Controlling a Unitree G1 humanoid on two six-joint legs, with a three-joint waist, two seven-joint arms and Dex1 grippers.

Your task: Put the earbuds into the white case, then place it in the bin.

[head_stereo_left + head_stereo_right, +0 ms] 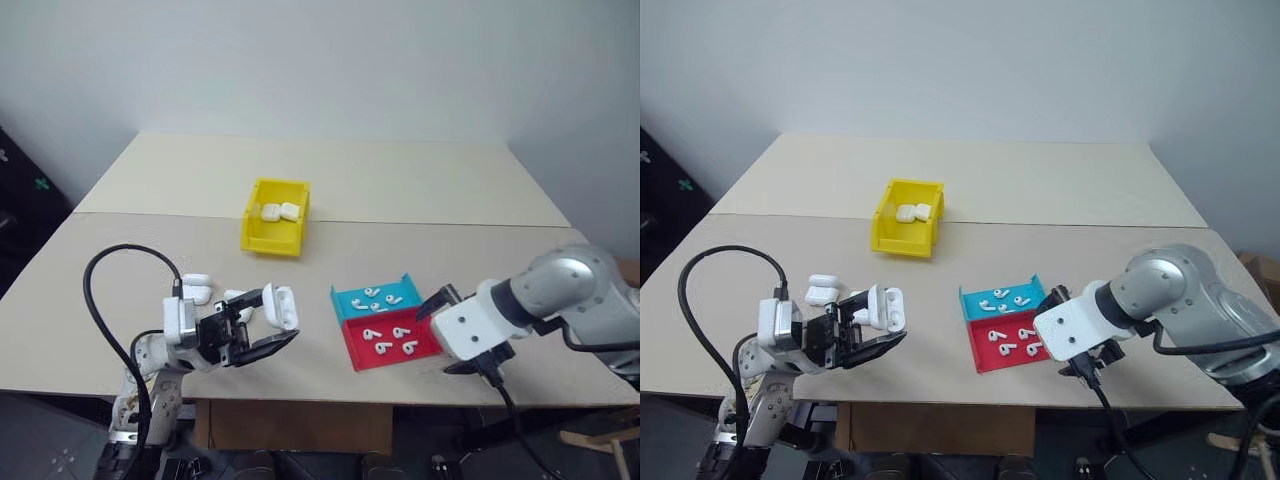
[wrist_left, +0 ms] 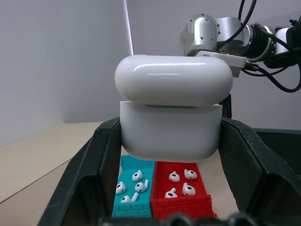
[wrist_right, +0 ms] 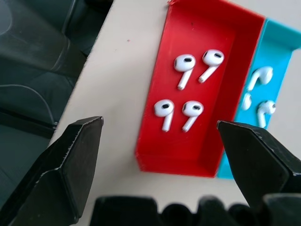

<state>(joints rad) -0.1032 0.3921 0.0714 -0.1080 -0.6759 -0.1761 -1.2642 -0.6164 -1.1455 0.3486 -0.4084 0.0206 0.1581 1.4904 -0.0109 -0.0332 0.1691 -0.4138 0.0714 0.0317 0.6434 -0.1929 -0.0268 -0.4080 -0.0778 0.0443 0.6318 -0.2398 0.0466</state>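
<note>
spanning two joined beige tabletops, backed by a plain white wall.

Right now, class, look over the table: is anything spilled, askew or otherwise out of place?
Nothing stands out. The earbuds lie inside the red tray and the blue tray, none spilled. Two cases sit in the yellow bin. The left hand holds a white case off the table; the right hand is open over the red tray.
</note>
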